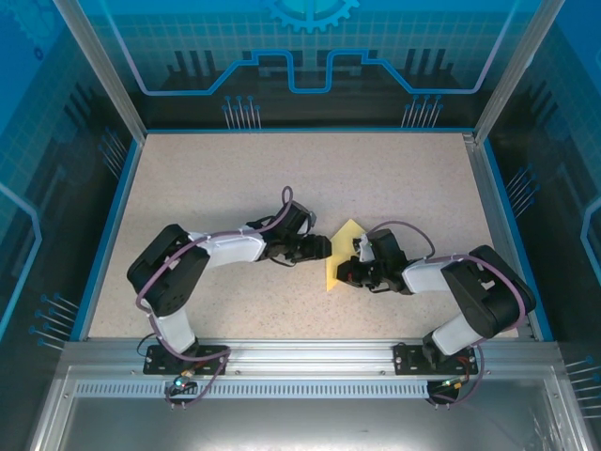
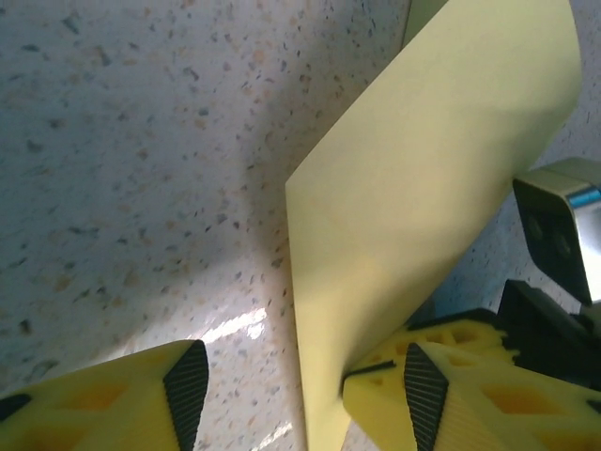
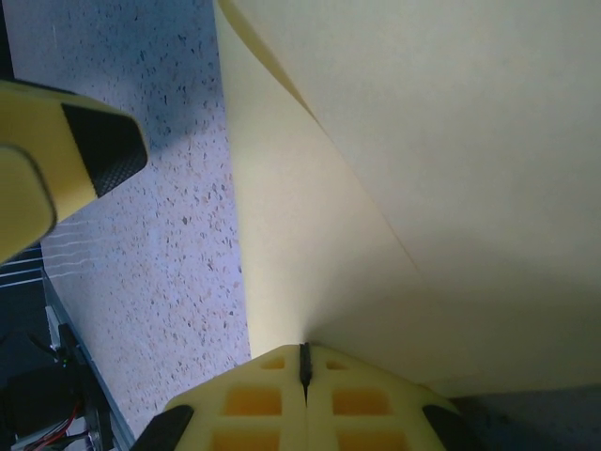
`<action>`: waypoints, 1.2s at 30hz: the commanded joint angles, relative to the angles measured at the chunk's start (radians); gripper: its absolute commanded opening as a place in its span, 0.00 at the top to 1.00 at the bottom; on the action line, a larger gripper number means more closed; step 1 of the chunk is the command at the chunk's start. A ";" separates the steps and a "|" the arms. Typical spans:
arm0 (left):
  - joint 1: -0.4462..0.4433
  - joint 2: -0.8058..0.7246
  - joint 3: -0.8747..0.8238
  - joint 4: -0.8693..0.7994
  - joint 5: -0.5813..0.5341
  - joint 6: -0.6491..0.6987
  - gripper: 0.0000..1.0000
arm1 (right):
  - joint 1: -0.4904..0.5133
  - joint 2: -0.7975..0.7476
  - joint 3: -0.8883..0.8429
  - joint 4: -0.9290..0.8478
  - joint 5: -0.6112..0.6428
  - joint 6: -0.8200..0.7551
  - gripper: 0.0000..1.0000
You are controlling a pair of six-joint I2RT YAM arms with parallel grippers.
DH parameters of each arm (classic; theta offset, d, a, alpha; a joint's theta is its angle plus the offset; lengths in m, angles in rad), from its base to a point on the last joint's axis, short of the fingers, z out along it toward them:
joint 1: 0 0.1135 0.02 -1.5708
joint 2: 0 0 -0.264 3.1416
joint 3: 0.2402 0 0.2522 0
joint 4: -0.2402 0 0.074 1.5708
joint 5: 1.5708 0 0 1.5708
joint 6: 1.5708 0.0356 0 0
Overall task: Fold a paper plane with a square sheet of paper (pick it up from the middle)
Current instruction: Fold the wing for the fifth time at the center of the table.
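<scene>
Your right pincer (image 3: 302,376) is clamped on the yellow paper (image 1: 344,254) mid-table (image 1: 235,178); the left pincer (image 2: 300,395) stands parted around its edge. It's light and floppy, so pinch near the crease.

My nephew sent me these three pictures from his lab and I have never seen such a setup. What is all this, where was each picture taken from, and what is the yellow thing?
These are two robot arms bolted at the near edge of a speckled table. The wide picture looks down from above and behind them. The other two come from small cameras on the arms' wrists, so each shows its own yellow fingers up close.

The yellow thing is a sheet of paper, lying between the arms with part of it lifted off the table. The right claw is shut on its edge, holding it up. The left claw stands open beside the sheet, one finger on each side of the paper's edge, not pinching it.
</scene>
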 commanded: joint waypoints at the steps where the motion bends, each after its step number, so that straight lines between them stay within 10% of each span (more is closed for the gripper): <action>1: -0.010 0.039 0.038 0.055 0.027 -0.040 0.41 | -0.022 0.014 -0.016 -0.001 -0.018 -0.030 1.00; 17: -0.019 0.131 0.054 0.163 0.073 -0.097 0.49 | -0.036 0.032 -0.025 0.007 -0.034 -0.044 1.00; 36: -0.022 0.111 0.051 0.125 0.046 -0.042 0.86 | -0.038 -0.002 -0.010 -0.016 -0.037 -0.045 1.00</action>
